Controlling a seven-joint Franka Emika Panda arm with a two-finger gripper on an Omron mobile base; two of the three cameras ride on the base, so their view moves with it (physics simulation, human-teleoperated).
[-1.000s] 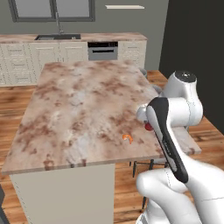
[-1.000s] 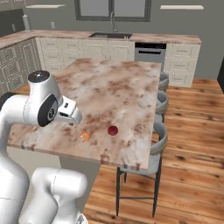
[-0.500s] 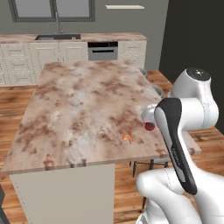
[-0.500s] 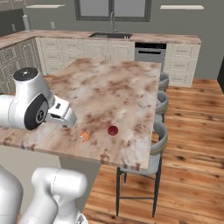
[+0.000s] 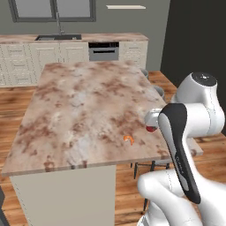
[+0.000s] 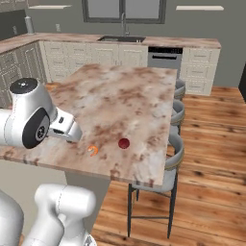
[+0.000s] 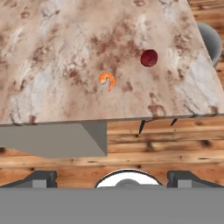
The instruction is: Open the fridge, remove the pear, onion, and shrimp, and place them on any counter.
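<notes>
The beige marbled counter (image 5: 84, 106) (image 6: 129, 96) (image 7: 57, 52) carries the dark-red onion (image 6: 124, 143) (image 7: 149, 57) and, to its left, the orange curled shrimp (image 5: 128, 138) (image 6: 92, 150) (image 7: 107, 80), both near the front edge. In the left base view my arm covers most of the onion (image 5: 151, 129). My gripper (image 7: 114, 179) hangs back off the counter's near edge, above the wooden floor. It is open, its fingertips (image 7: 41, 178) far apart with nothing between them. The fridge and the pear are out of view.
Grey stools (image 6: 175, 156) (image 7: 211, 39) line the island's right side. A white-cabinet counter with a sink (image 6: 120, 38) and a dishwasher (image 5: 103, 50) runs along the back wall. Wooden floor (image 6: 211, 144) lies open to the right.
My arm has drawn back from the counter toward the base, the elbow swinging outward. The gripper stays open. Onion and shrimp lie where they were.
</notes>
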